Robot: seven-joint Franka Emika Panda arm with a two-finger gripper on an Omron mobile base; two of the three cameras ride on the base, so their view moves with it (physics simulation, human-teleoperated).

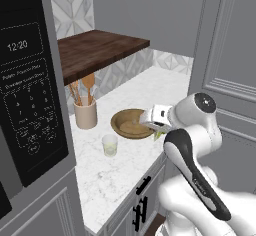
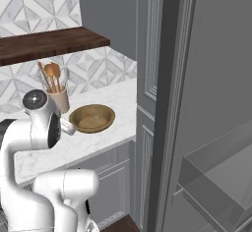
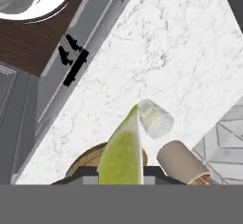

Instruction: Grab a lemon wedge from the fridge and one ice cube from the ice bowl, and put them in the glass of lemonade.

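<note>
On the white marble table (image 1: 130, 165), going left to right in the left base view: the tan crock (image 1: 85, 113) with wooden spoons, the glass of lemonade (image 1: 109, 145) at its 5 o'clock, then the ice bowl (image 1: 131, 123) at the glass's 2 o'clock. The tool (image 1: 159, 131) hangs over the bowl's right rim, closed on the lemon wedge (image 3: 122, 153), which the hand view shows pinched low between the fingers. The wedge looks light, soft and slippery; a grip across its flat cut faces seems safest. The fridge (image 2: 211, 103) stands open at the right.
</note>
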